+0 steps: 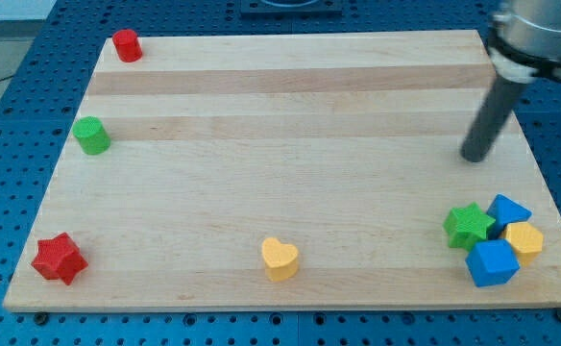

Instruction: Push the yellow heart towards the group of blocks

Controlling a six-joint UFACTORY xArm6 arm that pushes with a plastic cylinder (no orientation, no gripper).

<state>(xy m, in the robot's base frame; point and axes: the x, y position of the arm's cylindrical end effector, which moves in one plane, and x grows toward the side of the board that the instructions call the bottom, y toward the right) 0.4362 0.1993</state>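
The yellow heart (280, 258) lies near the view's bottom edge, about the middle of the wooden board (290, 135). A group of blocks sits at the bottom right: a green star (469, 226), a blue triangular block (507, 210), a yellow hexagon-like block (524, 240) and a blue cube-like block (492, 262), all touching or nearly so. My tip (475, 157) is at the right side of the board, above the group and far to the right of the heart, touching no block.
A red cylinder (127, 45) stands at the top left corner. A green cylinder-like block (91, 135) sits at the left edge. A red star (59, 259) lies at the bottom left corner. Blue pegboard surrounds the board.
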